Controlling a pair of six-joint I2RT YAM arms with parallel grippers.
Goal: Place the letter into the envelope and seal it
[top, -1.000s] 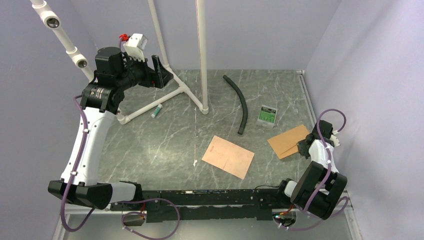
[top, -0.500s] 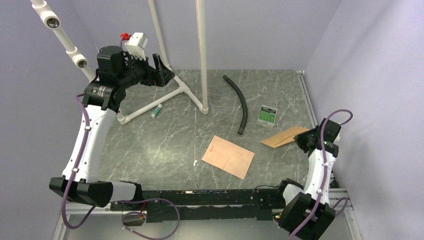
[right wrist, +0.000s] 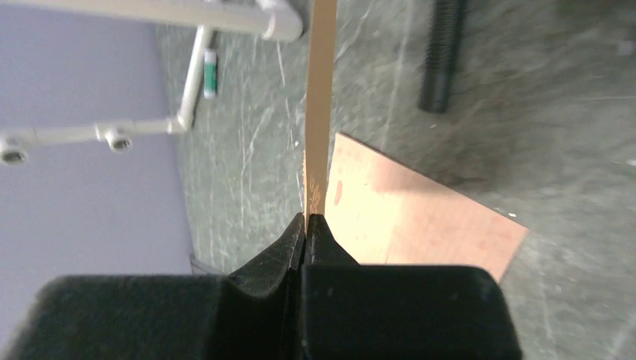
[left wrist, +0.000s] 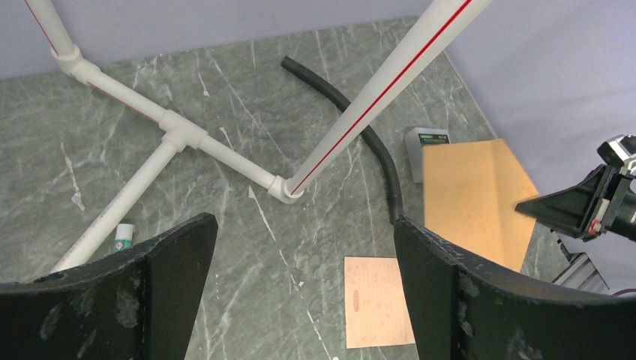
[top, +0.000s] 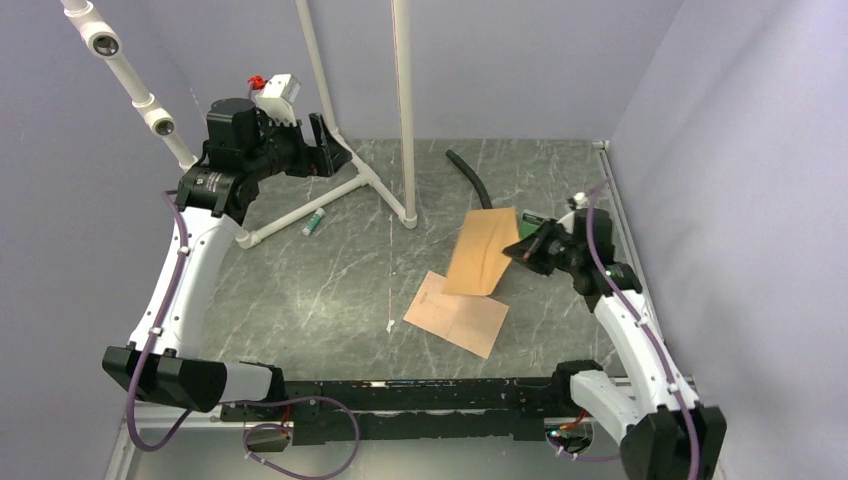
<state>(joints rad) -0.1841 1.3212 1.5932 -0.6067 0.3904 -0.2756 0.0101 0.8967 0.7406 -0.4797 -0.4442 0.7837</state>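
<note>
- The right hand (top: pixel 522 247) is pinching the envelope (top: pixel 482 252) by its edge, holding it tilted above the letter (top: pixel 462 320).
- The letter is lying flat on the desk (top: pixel 320 290).
- The left hand (top: pixel 322 150) is hanging wide open, empty.

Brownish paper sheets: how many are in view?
2. The envelope hangs above the table, pinched by the right end effector; the letter lies flat near the table's middle. No others show.
</note>
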